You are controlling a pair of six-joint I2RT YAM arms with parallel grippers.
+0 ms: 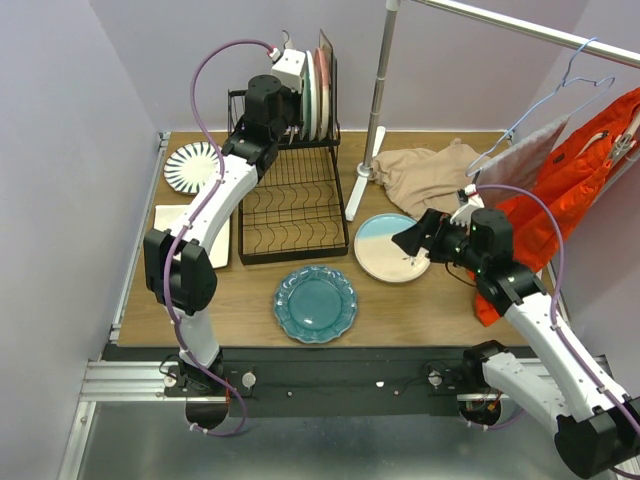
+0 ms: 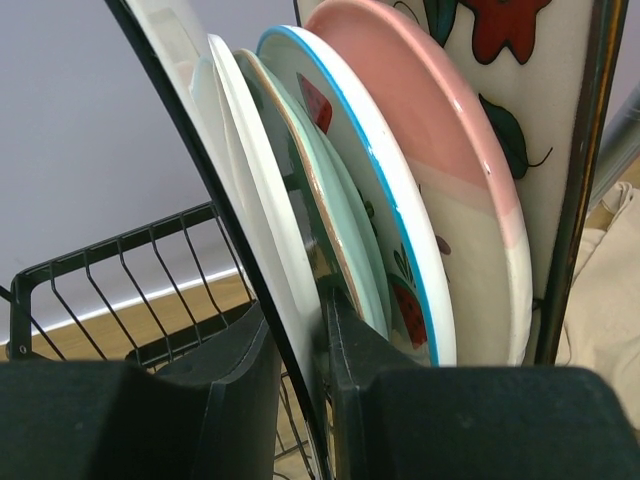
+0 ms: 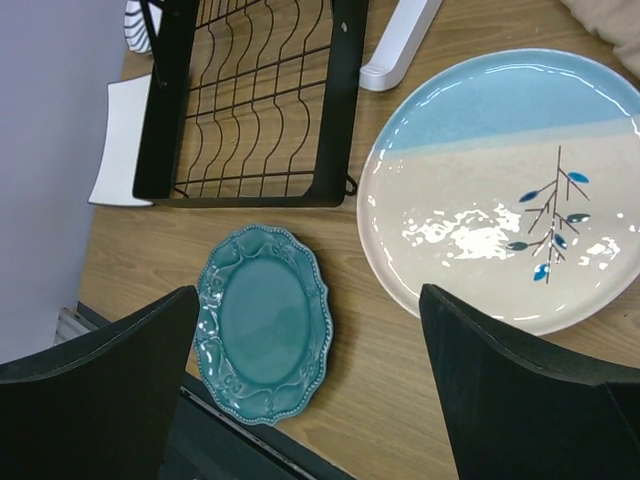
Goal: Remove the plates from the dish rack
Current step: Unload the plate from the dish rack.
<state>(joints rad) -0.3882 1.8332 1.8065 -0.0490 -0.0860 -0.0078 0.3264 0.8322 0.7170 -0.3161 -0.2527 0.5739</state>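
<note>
Wooden table, lilac walls: left gripper clamped on upright black-rimmed white ceramic plate in black wire dish rack, upper tier. Right gripper jaws wide apart, over cream-blue plate, scalloped teal plate off to the left, both lying flat on the table.

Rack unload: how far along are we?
Done: striped plate, square white plate, teal plate, cream-blue plate lie on the table. In hand: left gripper straddles a round white plate standing in the dish rack. Left: that and several plates behind it. Right gripper open, empty.

Overhead looks down; wrists close in (right shares the teal plate).
</note>
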